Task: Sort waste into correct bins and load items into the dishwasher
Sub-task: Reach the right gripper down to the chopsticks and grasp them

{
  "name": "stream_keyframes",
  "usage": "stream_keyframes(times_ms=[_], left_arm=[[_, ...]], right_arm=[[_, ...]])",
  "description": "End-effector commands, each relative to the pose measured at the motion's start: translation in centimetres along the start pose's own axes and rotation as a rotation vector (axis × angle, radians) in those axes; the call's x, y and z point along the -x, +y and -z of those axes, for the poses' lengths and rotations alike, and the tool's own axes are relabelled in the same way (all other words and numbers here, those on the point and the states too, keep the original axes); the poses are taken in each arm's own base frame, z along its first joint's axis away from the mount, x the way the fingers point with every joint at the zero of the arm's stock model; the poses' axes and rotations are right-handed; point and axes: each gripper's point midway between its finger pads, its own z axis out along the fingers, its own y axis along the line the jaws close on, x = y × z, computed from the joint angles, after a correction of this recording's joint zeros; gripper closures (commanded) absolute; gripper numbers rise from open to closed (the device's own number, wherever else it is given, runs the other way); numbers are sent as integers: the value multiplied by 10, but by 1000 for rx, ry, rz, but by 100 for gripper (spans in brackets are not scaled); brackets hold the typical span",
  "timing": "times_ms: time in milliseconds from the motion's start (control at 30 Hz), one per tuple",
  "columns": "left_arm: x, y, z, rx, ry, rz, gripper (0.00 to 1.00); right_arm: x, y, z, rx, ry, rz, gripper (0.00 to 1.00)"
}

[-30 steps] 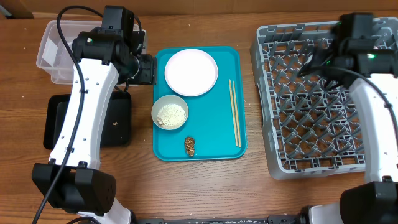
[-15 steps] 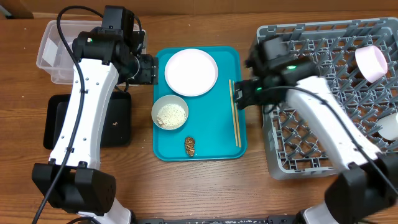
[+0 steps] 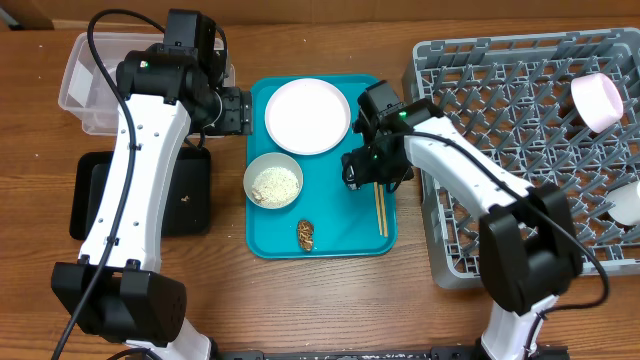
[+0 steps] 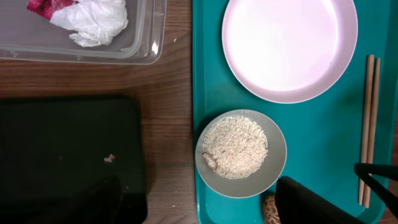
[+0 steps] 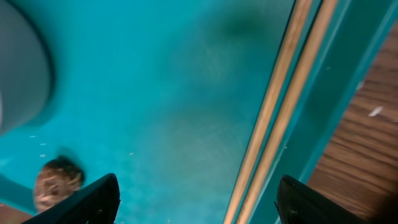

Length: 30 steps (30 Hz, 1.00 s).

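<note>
A pale pink plate (image 3: 307,115), a bowl of white rice (image 3: 273,183), a brown food lump (image 3: 305,234) and wooden chopsticks (image 3: 380,208) lie on the teal tray (image 3: 340,215). My right gripper (image 3: 368,172) is open and low over the chopsticks (image 5: 280,112), which run between its fingers (image 5: 196,202). My left gripper (image 3: 228,110) hovers open and empty (image 4: 205,205) beside the tray's left edge. The red-and-white wrapper (image 4: 87,15) lies in the clear tub (image 3: 85,85). The black tray (image 3: 190,200) sits in front of the tub. The grey dish rack (image 3: 520,160) stands on the right.
A pink cup (image 3: 598,100) and a white cup (image 3: 628,203) rest in the rack's right side. A small crumb (image 4: 109,158) lies on the black tray. The wooden table shows between the teal tray and the rack.
My right arm swung from over the dish rack to the teal tray and now sits above the chopsticks. The left arm has not moved.
</note>
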Motion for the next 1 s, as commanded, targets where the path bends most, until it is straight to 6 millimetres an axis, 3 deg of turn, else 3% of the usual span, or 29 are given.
stream_keyframes(times_ms=[0,200,567,967], left_arm=[[5,4,10,17,-35,26,19],[5,4,10,17,-35,26,19],[5,4,10,17,-33,26,19],[5,4,10,17,-33,26,19]], right_arm=[[-5,-4,-19,-2,49,-18,18],[-11,-1,-36,31,101,-29,18],[-17,-2,-38,24,127,-64,18],[-26,13,-45,5,142,-44,18]])
